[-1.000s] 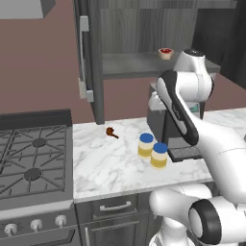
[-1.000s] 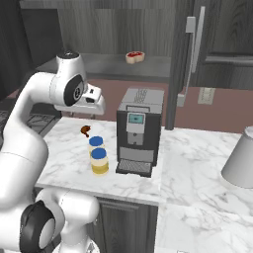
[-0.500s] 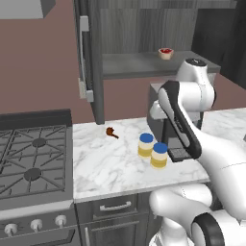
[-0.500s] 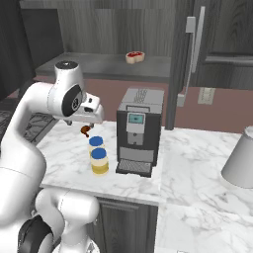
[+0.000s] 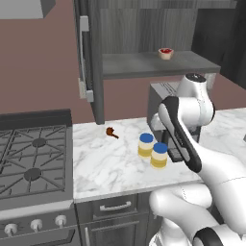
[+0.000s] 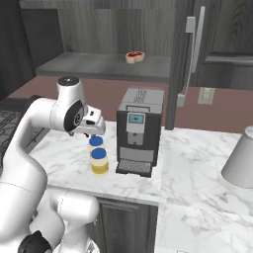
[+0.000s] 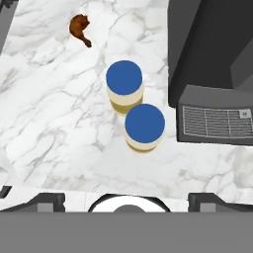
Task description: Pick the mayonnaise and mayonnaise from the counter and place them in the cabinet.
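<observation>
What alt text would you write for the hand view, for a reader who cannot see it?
Seen from above, two mayonnaise jars with blue lids, one and the other, stand close together on a white marble counter. A dark coffee machine with a grated drip tray is beside them, and a small brown item lies further away on the counter.

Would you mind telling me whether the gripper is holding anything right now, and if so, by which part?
Nothing is held. Both mayonnaise jars stand on the counter beside the coffee machine, beneath the gripper.
</observation>
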Robot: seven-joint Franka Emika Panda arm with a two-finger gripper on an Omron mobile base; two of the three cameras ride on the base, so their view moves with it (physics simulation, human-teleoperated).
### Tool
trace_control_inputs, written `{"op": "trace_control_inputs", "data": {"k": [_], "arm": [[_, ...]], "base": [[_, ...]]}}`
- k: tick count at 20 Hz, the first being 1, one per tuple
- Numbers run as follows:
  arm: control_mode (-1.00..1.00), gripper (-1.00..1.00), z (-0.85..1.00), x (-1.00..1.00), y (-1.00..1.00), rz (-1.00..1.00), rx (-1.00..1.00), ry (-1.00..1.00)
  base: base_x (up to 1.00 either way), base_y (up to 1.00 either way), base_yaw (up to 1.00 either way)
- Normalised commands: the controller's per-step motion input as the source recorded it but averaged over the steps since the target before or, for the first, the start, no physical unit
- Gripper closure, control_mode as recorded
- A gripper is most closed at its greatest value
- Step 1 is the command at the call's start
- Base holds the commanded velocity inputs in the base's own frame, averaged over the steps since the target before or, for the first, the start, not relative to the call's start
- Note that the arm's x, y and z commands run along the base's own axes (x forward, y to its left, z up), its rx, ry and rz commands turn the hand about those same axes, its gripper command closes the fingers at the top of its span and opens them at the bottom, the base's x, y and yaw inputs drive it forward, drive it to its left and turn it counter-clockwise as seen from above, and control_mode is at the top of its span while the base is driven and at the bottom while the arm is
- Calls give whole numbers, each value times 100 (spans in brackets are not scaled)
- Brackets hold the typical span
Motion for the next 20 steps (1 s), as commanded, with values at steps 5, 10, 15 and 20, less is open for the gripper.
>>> {"op": "trace_control_inputs", "data": {"k": [5, 10, 15, 20], "arm": [[-100, -100, -33, 0, -11, 1, -2, 0], [-100, -100, -37, 0, -10, 1, 0, 0], [-100, -100, -42, 0, -5, 2, 0, 0], [-100, -100, -46, 0, -2, 2, 0, 0]], "base": [[0, 0, 0], [0, 0, 0], [0, 0, 0], [0, 0, 0]]}}
